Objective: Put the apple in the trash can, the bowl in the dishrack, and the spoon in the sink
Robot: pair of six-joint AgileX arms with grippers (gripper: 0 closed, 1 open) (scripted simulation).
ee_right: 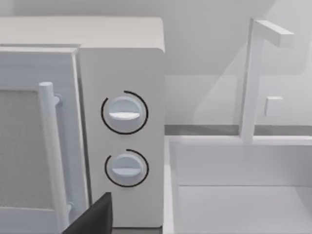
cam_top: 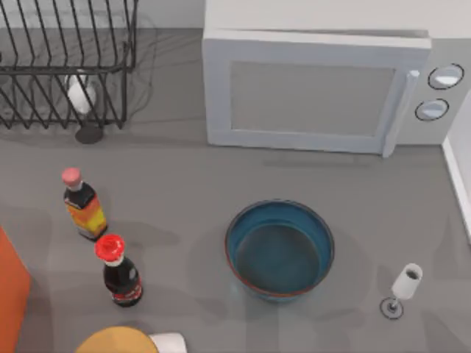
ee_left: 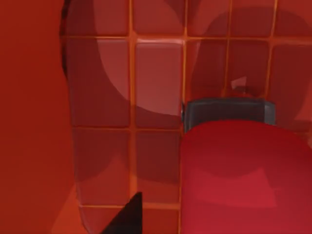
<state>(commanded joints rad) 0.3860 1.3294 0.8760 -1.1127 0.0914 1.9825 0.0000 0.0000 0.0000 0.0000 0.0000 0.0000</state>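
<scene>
The apple [ee_left: 243,180] is a smooth red round shape, large and close in the left wrist view. Around it are the orange-red tiled inner walls of the trash can [ee_left: 156,83]. A dark piece of my left gripper [ee_left: 124,219] stands apart from the apple's edge, and a grey bar [ee_left: 226,112] lies just beyond the apple. The trash can [cam_top: 11,294] also shows at the table's left edge. The teal-blue bowl [cam_top: 280,248] stands upright mid-table. The black wire dishrack [cam_top: 66,66] is at the back left. The white sink [ee_right: 243,195] is by my right gripper [ee_right: 92,217]. The spoon is out of view.
A white microwave [cam_top: 316,92] fills the back centre. Two bottles [cam_top: 82,202] [cam_top: 118,268] stand left of the bowl. A wine glass [cam_top: 403,287] stands to its right, another [cam_top: 81,99] by the dishrack. A yellow-orange disc [cam_top: 114,340] and a white cup [cam_top: 169,343] sit at the front.
</scene>
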